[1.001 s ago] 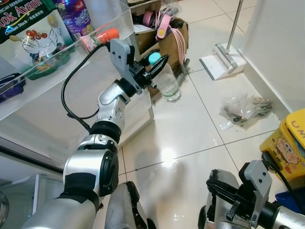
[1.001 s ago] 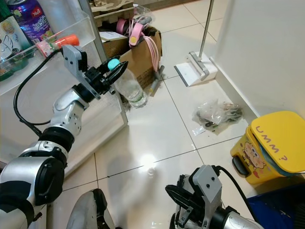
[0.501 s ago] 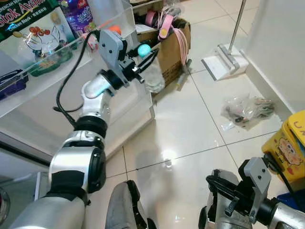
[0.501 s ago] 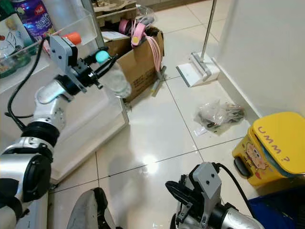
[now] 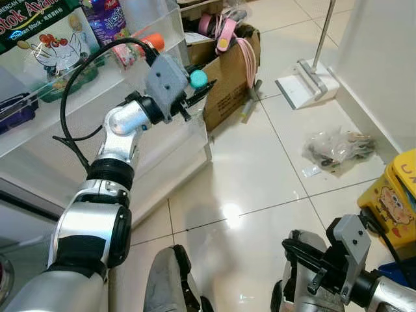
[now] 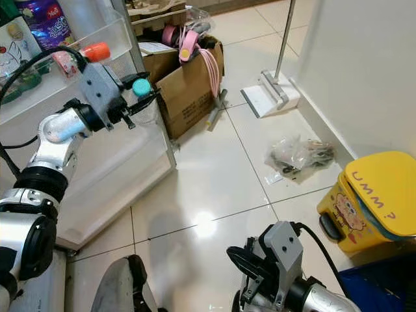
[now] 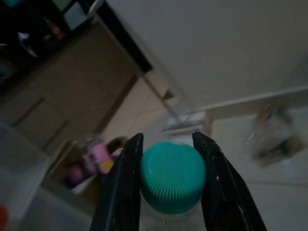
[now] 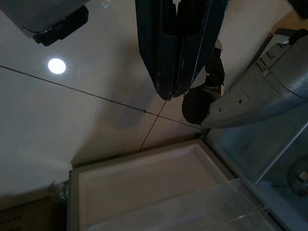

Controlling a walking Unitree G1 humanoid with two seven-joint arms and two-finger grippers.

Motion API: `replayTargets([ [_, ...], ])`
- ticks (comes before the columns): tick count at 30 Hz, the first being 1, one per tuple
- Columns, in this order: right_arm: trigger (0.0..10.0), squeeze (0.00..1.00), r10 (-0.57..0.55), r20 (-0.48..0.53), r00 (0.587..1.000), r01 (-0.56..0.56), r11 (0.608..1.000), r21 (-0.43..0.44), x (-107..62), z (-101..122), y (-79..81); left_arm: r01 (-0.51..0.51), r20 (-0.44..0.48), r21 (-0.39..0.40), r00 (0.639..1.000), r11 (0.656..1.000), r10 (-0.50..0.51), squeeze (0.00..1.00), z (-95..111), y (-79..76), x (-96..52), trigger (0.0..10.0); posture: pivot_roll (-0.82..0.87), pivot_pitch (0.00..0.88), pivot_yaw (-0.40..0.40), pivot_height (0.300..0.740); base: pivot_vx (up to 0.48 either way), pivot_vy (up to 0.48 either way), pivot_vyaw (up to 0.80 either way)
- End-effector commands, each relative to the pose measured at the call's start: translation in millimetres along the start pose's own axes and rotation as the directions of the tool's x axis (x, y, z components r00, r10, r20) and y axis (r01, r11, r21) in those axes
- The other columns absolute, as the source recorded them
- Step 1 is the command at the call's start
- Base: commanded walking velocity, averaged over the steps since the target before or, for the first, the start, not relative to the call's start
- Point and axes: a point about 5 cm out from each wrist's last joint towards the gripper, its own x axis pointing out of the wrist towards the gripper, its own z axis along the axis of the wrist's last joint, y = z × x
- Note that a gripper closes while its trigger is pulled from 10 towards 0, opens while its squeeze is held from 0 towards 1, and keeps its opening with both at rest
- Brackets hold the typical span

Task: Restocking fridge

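My left hand (image 7: 166, 185) grips the clear bottle (image 5: 193, 97) by its teal cap (image 7: 172, 175) — I have swung it up off the floor side, and it now sits at the fridge door shelf (image 5: 84, 84), near the orange-capped bottle (image 5: 140, 47). Placement looks close. My right hand (image 8: 180, 48) hangs low, fingers together.
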Motion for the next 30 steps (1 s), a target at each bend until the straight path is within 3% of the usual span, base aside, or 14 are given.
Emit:
replayTargets([
  [1, 10.0, 0.00, 0.000, -0.011, 1.000, 0.000, 1.000, 0.016, -1.7, -6.0, 2.3, -0.012, -0.018, 0.065, 1.000, 0.998, 0.013, 0.00, -1.7, 4.9, -9.5, 10.0, -0.13, 0.288, 0.125, 0.417, 0.000, 0.000, 0.00],
  [6, 10.0, 0.00, -0.005, -0.014, 1.000, 0.005, 1.000, 0.016, -2.6, -6.5, 1.4, -0.067, -0.051, 0.126, 0.996, 0.990, 0.074, 0.00, -5.5, 5.1, -12.2, 10.0, -0.14, 0.289, 0.126, 0.417, 0.000, 0.000, 0.00],
  [9, 10.0, 0.00, -0.012, -0.015, 1.000, 0.012, 1.000, 0.014, -3.9, -6.7, 0.0, -0.136, -0.059, 0.097, 0.988, 0.986, 0.142, 0.00, -11.4, 4.1, -15.8, 10.0, -0.14, 0.289, 0.127, 0.417, 0.000, 0.000, 0.00],
  [15, 10.0, 0.00, -0.014, -0.015, 1.000, 0.014, 1.000, 0.017, -4.6, -7.0, 1.5, -0.183, -0.069, 0.043, 0.980, 0.982, 0.186, 0.00, -18.5, -0.9, -19.1, 10.0, -0.14, 0.295, 0.127, 0.417, 0.000, 0.000, 0.00],
  [25, 10.0, 0.00, -0.014, -0.014, 1.000, 0.014, 1.000, 0.021, -5.7, -6.6, 3.2, -0.245, -0.154, -0.067, 0.960, 0.967, 0.233, 0.00, -38.9, -22.9, -22.7, 10.0, -0.16, 0.304, 0.127, 0.417, 0.000, 0.000, 0.00],
  [30, 10.0, 0.00, -0.011, -0.018, 1.000, 0.012, 1.000, 0.022, -8.5, -6.5, 6.3, -0.264, -0.179, -0.103, 0.953, 0.959, 0.243, 0.00, -43.6, -38.3, -16.2, 10.0, -0.17, 0.319, 0.124, 0.417, 0.000, 0.000, 0.00],
])
